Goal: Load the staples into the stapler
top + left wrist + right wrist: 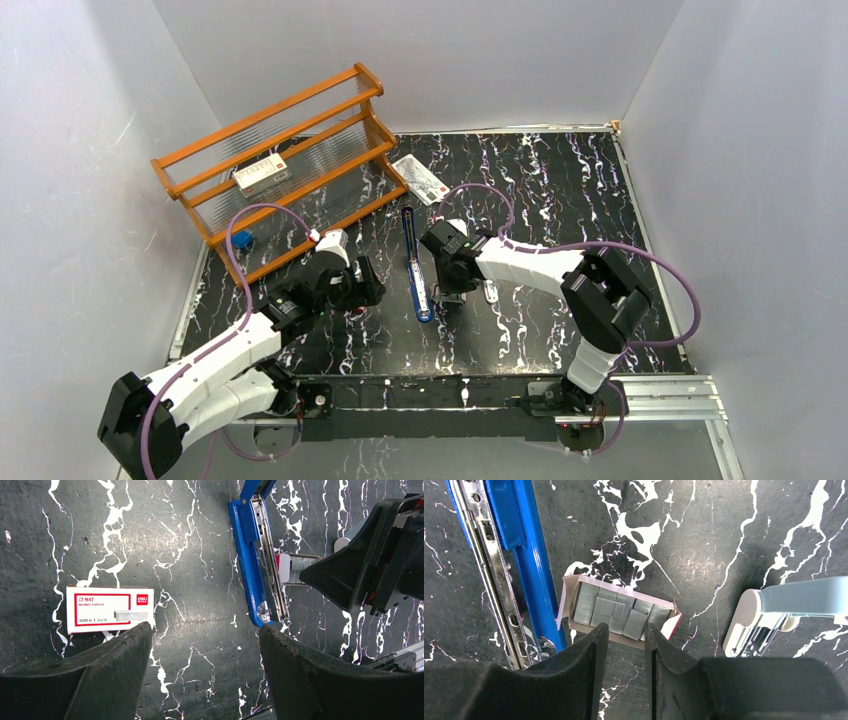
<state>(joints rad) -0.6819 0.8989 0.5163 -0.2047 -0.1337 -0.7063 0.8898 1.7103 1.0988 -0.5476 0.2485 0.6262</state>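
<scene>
The blue stapler (415, 265) lies opened out flat, its silvery channel (494, 575) facing up. The pale inner tray (616, 611) holds several silvery staple strips and sits right beside the stapler's near end. My right gripper (624, 632) hovers just in front of the tray, its fingers a narrow gap apart with nothing between them. The red-and-white staple box sleeve (110, 609) lies flat to the left of the stapler (247, 565). My left gripper (205, 630) is wide open and empty, low over bare table between sleeve and stapler.
A pale grey-white stapler (784, 610) lies right of the tray. An orange rack (280, 160) at back left carries a larger red-and-white box (262, 173). A flat white printed packet (420, 178) lies behind the stapler. A small blue object (242, 240) sits under the rack.
</scene>
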